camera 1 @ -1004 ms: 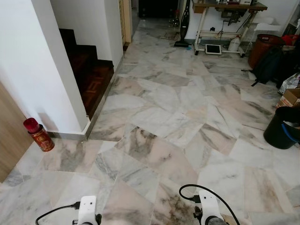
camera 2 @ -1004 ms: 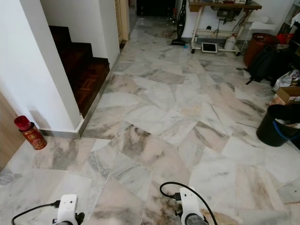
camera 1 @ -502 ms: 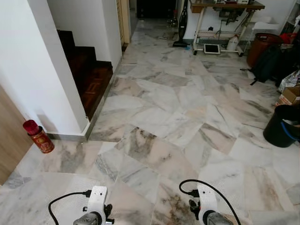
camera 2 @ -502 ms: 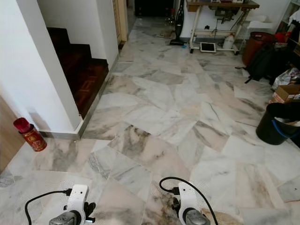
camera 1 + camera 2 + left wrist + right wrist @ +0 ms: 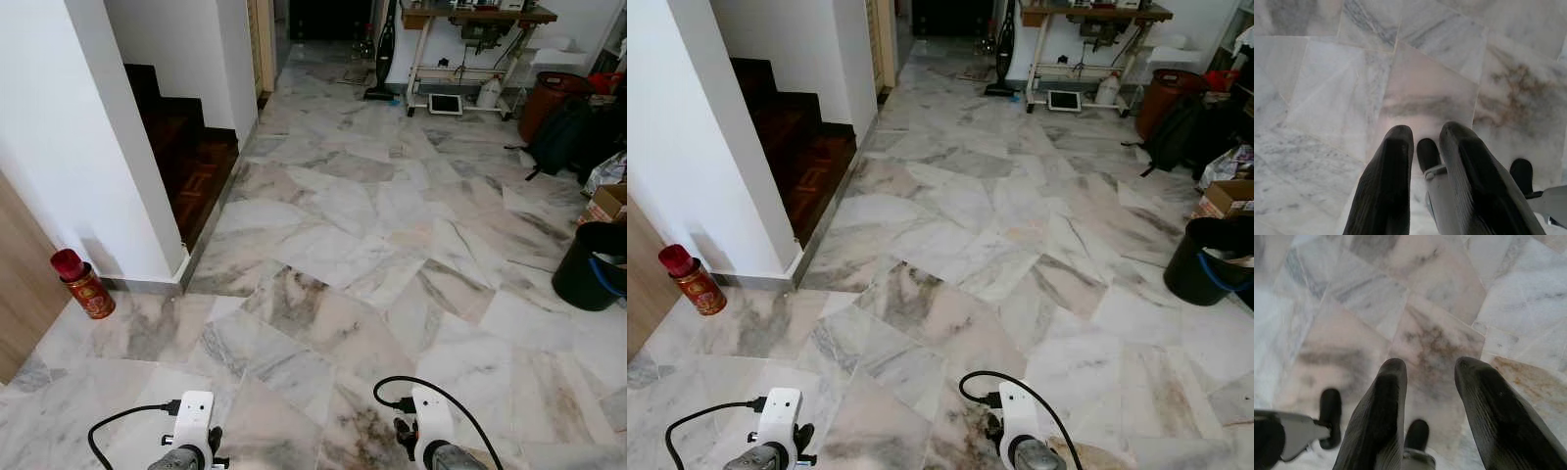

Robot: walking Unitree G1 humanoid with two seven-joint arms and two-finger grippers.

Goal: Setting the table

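floor: pale marble floor (image 5: 333, 245) in angled slabs, grey and pink veins, stretching ahead of me.
left gripper: my left gripper (image 5: 1425, 142) hangs well above the floor, holding nothing; its two fingers (image 5: 1388, 181) have only a narrow gap between them. from my head i see its white wrist (image 5: 192, 431) with a black cable at the bottom of the view.
right gripper: my right gripper (image 5: 1427, 374) hangs well above the floor too, holding nothing; its fingers (image 5: 1378, 416) stand a good way apart, with brown-stained marble showing between them. its white wrist (image 5: 431, 431) carries a looped black cable.
feet: small dark rounded parts of my own body show below each gripper, above the floor.
table things: i can make out no dishes or cutlery; whether the far table is the one to be set i cannot tell.
far table: a white-legged table (image 5: 477, 20) stands at the far end of the room, cluttered on top, with a white jug (image 5: 489, 94) and a tablet-like screen (image 5: 446, 102) under it.
vacuum: a dark upright vacuum (image 5: 383, 54) stands just left of that table.
stairs: dark wooden stairs (image 5: 186, 147) rise on my left behind a white wall (image 5: 108, 147).
can: a red can (image 5: 83, 284) with a red cap stands on the floor at the foot of that wall, beside a wooden panel (image 5: 20, 284).
right side: a black bucket (image 5: 588, 264) with a blue handle stands on the floor, a cardboard box (image 5: 607, 201) behind it, and further back a black backpack (image 5: 563, 137) beside a brown bin (image 5: 544, 98).
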